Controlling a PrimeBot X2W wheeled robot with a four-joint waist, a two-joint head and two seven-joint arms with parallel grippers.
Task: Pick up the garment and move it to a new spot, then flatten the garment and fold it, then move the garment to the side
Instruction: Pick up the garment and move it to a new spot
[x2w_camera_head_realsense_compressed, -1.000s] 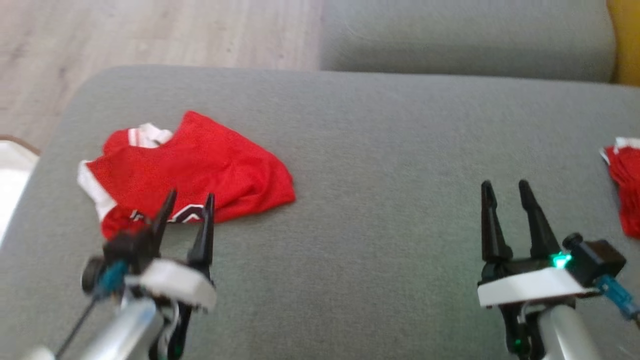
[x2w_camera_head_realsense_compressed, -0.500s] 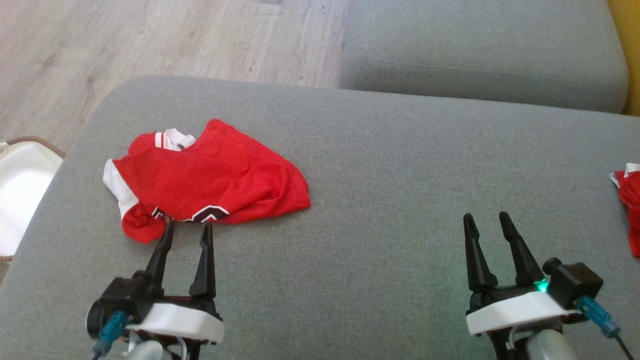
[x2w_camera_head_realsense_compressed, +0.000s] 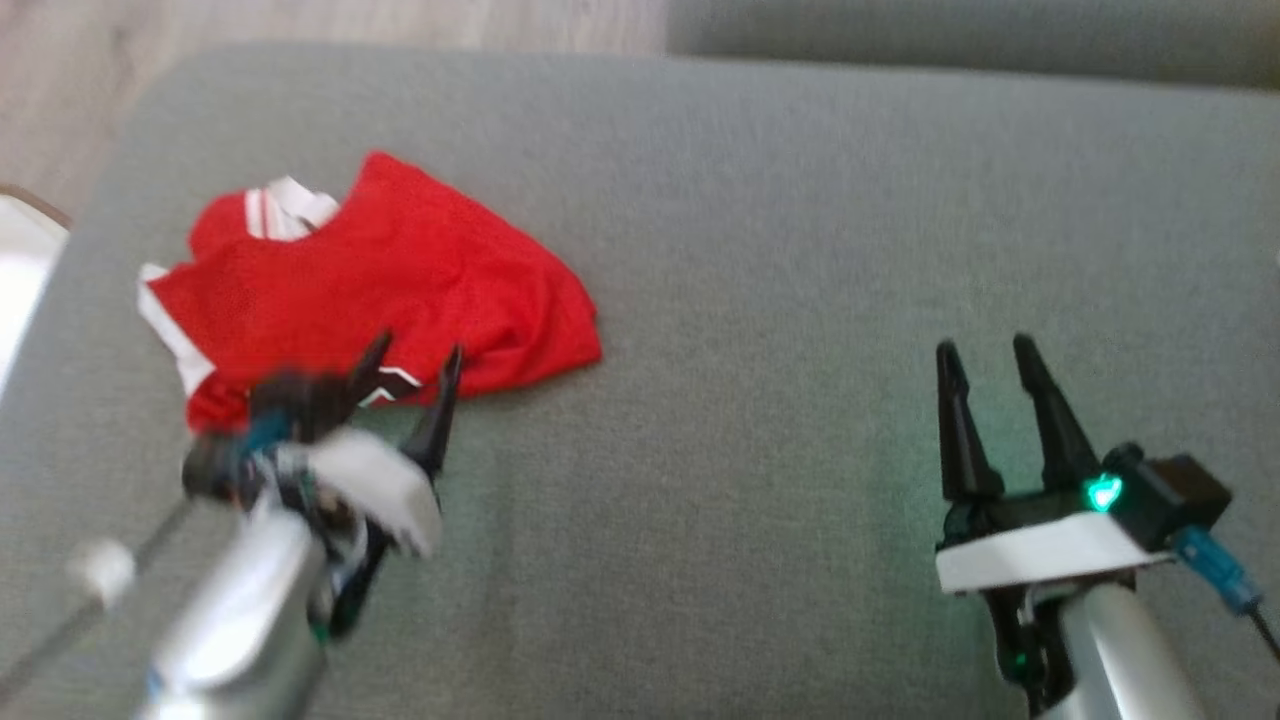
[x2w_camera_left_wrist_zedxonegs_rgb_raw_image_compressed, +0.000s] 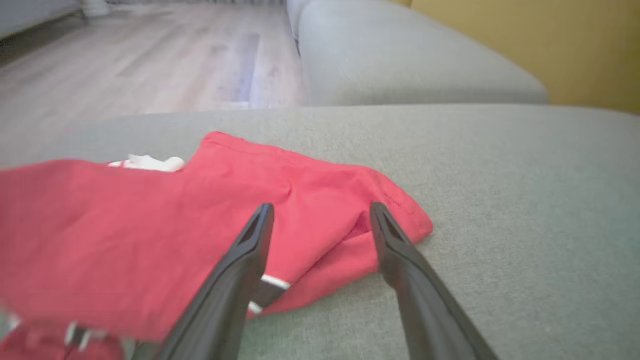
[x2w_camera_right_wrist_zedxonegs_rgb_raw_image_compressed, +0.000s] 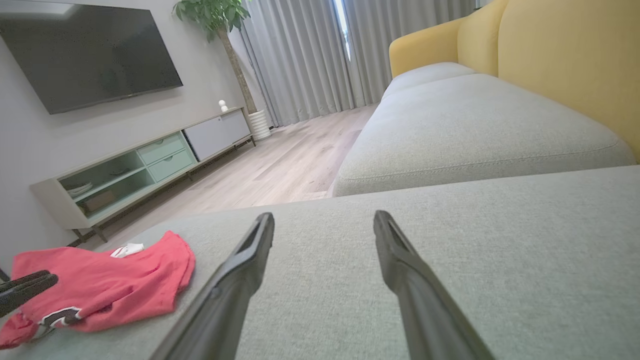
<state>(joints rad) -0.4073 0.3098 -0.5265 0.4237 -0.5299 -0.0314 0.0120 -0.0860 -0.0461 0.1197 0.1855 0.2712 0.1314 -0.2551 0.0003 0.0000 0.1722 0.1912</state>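
Note:
A crumpled red garment (x2w_camera_head_realsense_compressed: 380, 280) with white trim and a dark chevron lies on the grey sofa cushion (x2w_camera_head_realsense_compressed: 780, 250) at the left. My left gripper (x2w_camera_head_realsense_compressed: 415, 355) is open, blurred by motion, with its fingertips over the garment's near edge (x2w_camera_left_wrist_zedxonegs_rgb_raw_image_compressed: 310, 240) and nothing held. My right gripper (x2w_camera_head_realsense_compressed: 985, 350) stands open above bare cushion at the right, well apart from the garment (x2w_camera_right_wrist_zedxonegs_rgb_raw_image_compressed: 100, 287); the tips of the left fingers (x2w_camera_right_wrist_zedxonegs_rgb_raw_image_compressed: 25, 290) show at the left edge of the right wrist view.
Wooden floor (x2w_camera_head_realsense_compressed: 60, 110) lies beyond the cushion's far left edge, with a white object (x2w_camera_head_realsense_compressed: 20, 260) at the left border. A second grey cushion (x2w_camera_right_wrist_zedxonegs_rgb_raw_image_compressed: 475, 120) and a yellow backrest (x2w_camera_right_wrist_zedxonegs_rgb_raw_image_compressed: 570, 60) are at the far right. A TV stand (x2w_camera_right_wrist_zedxonegs_rgb_raw_image_compressed: 140, 165) lines the wall.
The head camera has shifted between frames. My left gripper has moved forward from just short of the garment's near edge to over it. The right gripper stays open and empty.

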